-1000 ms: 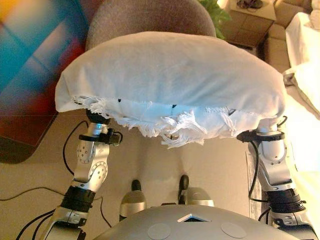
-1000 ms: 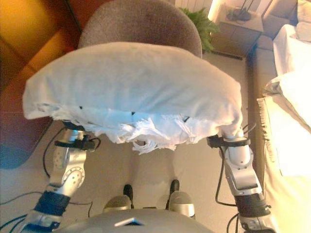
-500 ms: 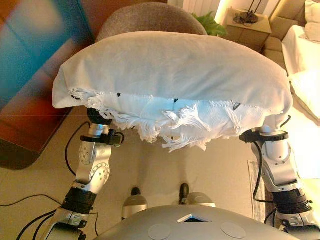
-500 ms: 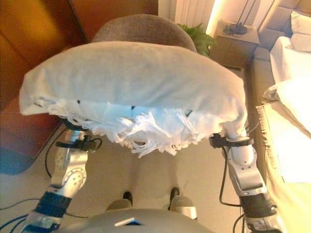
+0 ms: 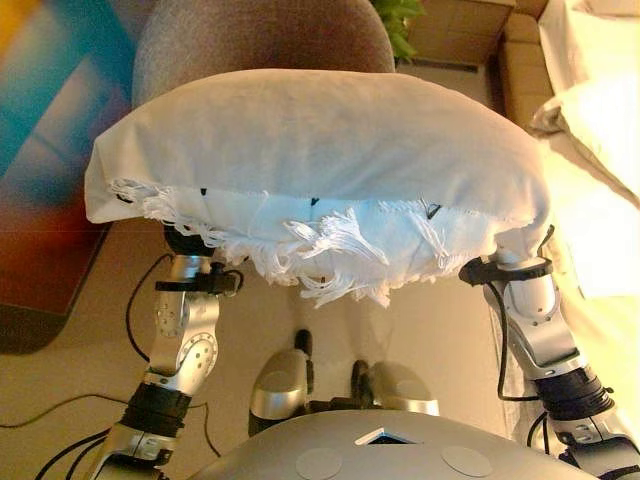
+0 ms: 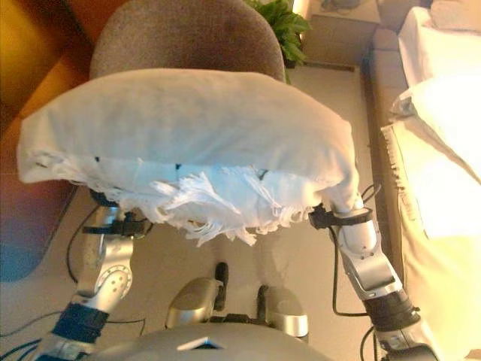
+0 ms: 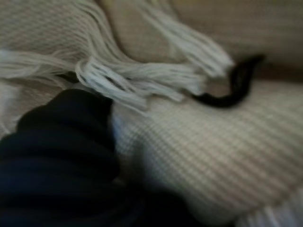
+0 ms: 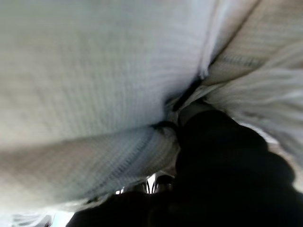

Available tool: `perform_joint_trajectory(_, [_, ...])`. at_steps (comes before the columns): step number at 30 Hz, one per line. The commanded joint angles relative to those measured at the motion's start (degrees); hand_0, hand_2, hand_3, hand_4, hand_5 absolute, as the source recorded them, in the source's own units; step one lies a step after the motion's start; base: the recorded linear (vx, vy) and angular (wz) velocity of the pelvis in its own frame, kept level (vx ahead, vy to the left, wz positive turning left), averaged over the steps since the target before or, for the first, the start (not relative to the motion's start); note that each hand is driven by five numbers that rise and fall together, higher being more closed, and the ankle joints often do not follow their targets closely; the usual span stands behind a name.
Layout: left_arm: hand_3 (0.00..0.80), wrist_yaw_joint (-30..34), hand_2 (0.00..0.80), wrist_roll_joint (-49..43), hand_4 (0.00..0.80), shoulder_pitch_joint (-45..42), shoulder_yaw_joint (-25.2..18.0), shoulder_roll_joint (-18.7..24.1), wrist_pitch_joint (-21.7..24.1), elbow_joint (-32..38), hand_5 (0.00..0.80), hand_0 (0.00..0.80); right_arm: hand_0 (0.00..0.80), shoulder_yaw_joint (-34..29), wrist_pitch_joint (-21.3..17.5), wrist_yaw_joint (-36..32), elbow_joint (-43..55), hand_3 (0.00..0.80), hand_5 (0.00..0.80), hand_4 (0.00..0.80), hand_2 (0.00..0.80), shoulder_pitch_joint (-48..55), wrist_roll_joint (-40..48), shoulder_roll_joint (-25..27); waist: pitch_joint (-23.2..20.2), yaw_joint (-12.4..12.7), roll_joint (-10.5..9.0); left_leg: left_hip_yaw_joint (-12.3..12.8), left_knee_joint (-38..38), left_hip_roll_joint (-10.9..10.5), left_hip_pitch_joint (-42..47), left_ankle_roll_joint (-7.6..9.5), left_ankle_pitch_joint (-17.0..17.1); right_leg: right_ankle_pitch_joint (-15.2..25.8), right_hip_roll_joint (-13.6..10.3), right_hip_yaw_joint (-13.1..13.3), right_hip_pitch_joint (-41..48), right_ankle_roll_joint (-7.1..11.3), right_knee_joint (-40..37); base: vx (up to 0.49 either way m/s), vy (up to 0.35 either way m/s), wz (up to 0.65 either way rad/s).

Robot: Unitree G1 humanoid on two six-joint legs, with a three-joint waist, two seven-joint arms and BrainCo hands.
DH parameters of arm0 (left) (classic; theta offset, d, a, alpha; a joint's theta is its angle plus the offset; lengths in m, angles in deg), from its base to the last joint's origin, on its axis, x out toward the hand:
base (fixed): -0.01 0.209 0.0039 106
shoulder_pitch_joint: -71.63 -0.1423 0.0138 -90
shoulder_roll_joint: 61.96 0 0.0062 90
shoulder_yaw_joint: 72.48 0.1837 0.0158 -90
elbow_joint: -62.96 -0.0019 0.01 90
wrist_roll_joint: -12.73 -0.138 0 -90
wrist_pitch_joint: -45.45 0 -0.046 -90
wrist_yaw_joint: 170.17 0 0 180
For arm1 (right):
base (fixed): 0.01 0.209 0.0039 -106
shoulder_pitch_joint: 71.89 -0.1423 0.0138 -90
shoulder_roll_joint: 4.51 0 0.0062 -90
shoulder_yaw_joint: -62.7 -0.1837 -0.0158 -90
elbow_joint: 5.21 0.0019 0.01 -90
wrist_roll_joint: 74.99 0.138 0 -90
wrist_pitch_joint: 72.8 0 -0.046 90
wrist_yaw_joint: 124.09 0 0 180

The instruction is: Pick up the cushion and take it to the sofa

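Observation:
A big white cushion with a frayed fringe along its near edge is held up in front of me, level, at chest height. Both arms reach up under it. The left hand is under its left end and the right hand under its right end. In the wrist views only each hand's dark cover shows, pressed against the woven cloth. A grey upholstered seat stands just beyond the cushion.
A bed with white bedding runs along the right side. A green plant and a wooden cabinet stand at the back. A dark coloured panel lies on the left. Beige floor shows below.
The whole picture has shifted as the camera moved. The cushion stays held on both arms in the same way. The grey seat looks nearer than half a second ago.

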Motion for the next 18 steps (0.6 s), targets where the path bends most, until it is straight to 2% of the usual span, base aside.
perform_joint_trajectory(1, [0.8,4.43,0.8,-1.48,0.8,3.76,5.55,-1.92,3.86,8.91,0.8,0.8,0.8,2.07,-3.55,-3.52,7.06,0.8,0.8,0.8,0.8,-1.95,-0.67,-0.49,-4.58,0.1,1.57,-1.95,-25.11,3.24,-3.59,-3.03,13.01,-7.32,5.37,0.24,4.29,0.25,5.34,0.615,0.195,-0.02])
perform_joint_trajectory(4, [0.8,4.18,0.8,-1.0,0.8,4.38,5.94,-1.95,4.9,8.4,0.8,0.8,0.8,0.92,-4.61,-4.74,7.04,0.8,0.8,0.8,0.8,-0.9,0.62,0.43,-4.2,-0.31,1.11,-3.25,-25.11,5.18,-4.38,-3.39,12.24,-10.32,3.6,-0.58,4.15,0.9,9.11,0.629,0.259,-0.07])
perform_joint_trajectory(5, [0.8,4.06,0.8,-1.08,0.8,4.75,6.08,-1.91,5.14,8.16,0.8,0.8,0.8,0.57,-4.78,-4.93,7.07,0.8,0.8,0.8,0.8,-0.97,1.19,0.8,-4.22,-0.47,0.8,-2.77,-25.11,5.36,-4.11,-2.96,11.0,-10.96,2.82,-0.79,4.1,1.35,10.06,0.714,0.352,-0.16])
perform_joint_trajectory(6, [0.8,3.68,0.8,-0.94,0.8,5.3,6.11,-1.5,4.98,8.02,0.8,0.8,0.8,-0.01,-5.08,-5.32,6.8,0.8,0.8,0.8,0.8,-0.8,1.93,1.01,-4.58,-0.95,0.46,-0.32,-24.64,5.58,-3.48,-2.61,10.47,-11.19,1.52,-1.49,4.29,2.19,11.44,0.713,0.36,-0.17])
perform_joint_trajectory(7, [0.8,3.13,0.8,-1.04,0.8,5.7,6.02,-1.29,4.39,7.74,0.8,0.8,0.8,-0.57,-4.85,-5.55,6.48,0.8,0.8,0.8,0.8,-0.63,2.91,0.95,-5.09,-1.33,-0.21,1.74,-22.66,5.23,-3.02,-1.67,9.35,-9.47,-0.19,-2.06,4.7,3.42,13.08,0.776,0.376,-0.14])
perform_joint_trajectory(9, [0.8,3.43,0.8,-1.83,0.8,5.86,5.47,-1.1,4.08,7.79,0.8,0.8,0.8,-1.86,-4.11,-6.1,6.64,0.8,0.8,0.8,0.8,0.05,4.4,0.56,-6.43,-1.12,-1.57,2.78,-18.47,3.3,-3.4,-0.15,7.99,-4.69,-2.77,-2.95,5.87,5.85,15.84,0.667,0.278,-0.11])
perform_joint_trajectory(10, [0.8,3.71,0.8,-3.65,0.8,5.61,5.32,-0.95,4.42,8.38,0.8,0.8,0.8,-1.78,-4.38,-5.96,6.9,0.8,0.8,0.8,0.8,0.44,4.42,0.22,-7.37,-0.52,-2.52,2.81,-17.2,1.81,-3.49,1.03,6.73,-1.32,-4.37,-3.78,6.32,7.21,17.04,0.537,0.191,0.08])
perform_joint_trajectory(11, [0.8,3.96,0.8,-4.09,0.8,5.22,5.14,-0.78,4.5,8.79,0.8,0.8,0.8,-1.68,-4.66,-5.9,6.94,0.8,0.8,0.8,0.8,0.61,3.83,-0.3,-7.84,-0.11,-2.81,2.39,-16.77,1.13,-3.49,1.77,6.17,0.48,-5.22,-4.01,6.05,7.82,19.03,0.713,0.223,0.07])
perform_joint_trajectory(12, [0.8,3.88,0.8,-4.5,0.8,4.75,4.59,-0.38,3.98,9.22,0.8,0.8,0.8,-1.1,-5.14,-5.51,6.64,0.8,0.8,0.8,0.8,0.69,1.65,-1.76,-8.56,0.47,-3.26,1.65,-16.07,-0.37,-2.72,3.06,5.09,5.07,-6.13,-3.82,4.56,8.92,21.92,0.644,0.179,0.1])
perform_joint_trajectory(13, [0.8,3.57,0.8,-4.18,0.8,5.08,4.22,-0.29,3.29,8.79,0.8,0.8,0.8,-0.47,-5.05,-4.89,6.16,0.8,0.8,0.8,0.8,0.37,0.63,-2.52,-8.8,0.5,-3.39,1.2,-16.14,-1.05,-1.91,3.51,4.78,6.25,-5.68,-3.11,3.32,9.19,21.77,0.625,0.158,-0.05])
perform_joint_trajectory(15, [0.8,3.87,0.8,-3.05,0.8,6.02,3.89,0.1,2.64,7.93,0.8,0.8,0.8,0.14,-4.58,-4.14,6.09,0.8,0.8,0.8,0.8,0.17,0.49,-2.93,-8.92,0.29,-3.5,0.58,-16.1,-1.91,-1.27,3.67,4.65,5.85,-4.24,-2.4,2.43,8.9,18.88,0.407,0.066,0.05])
perform_joint_trajectory(17, [0.8,5.92,0.8,-1.99,0.8,6.15,2.8,0.24,1.63,7.75,0.8,0.8,0.8,0.03,-3.44,-4.01,6.5,0.8,0.8,0.8,0.8,0.32,0.21,-3.47,-9.14,0.33,-3.44,0.8,-16.07,-2.76,-0.27,3.27,4.53,5.04,-4.01,-6.14,0.65,7.66,9.44,0.389,0.04,0.21])
perform_joint_trajectory(18, [0.8,6.13,0.8,-1.95,0.8,6.07,2.68,0.12,1.51,7.81,0.8,0.8,0.8,-0.01,-3.34,-3.94,6.36,0.8,0.8,0.8,0.8,0.12,0.2,-3.49,-9.04,0.35,-3.3,0.71,-16.24,-2.81,0.15,3.11,4.5,4.71,-4.1,-7.15,0.26,7.32,7.48,0.345,0.01,0.11])
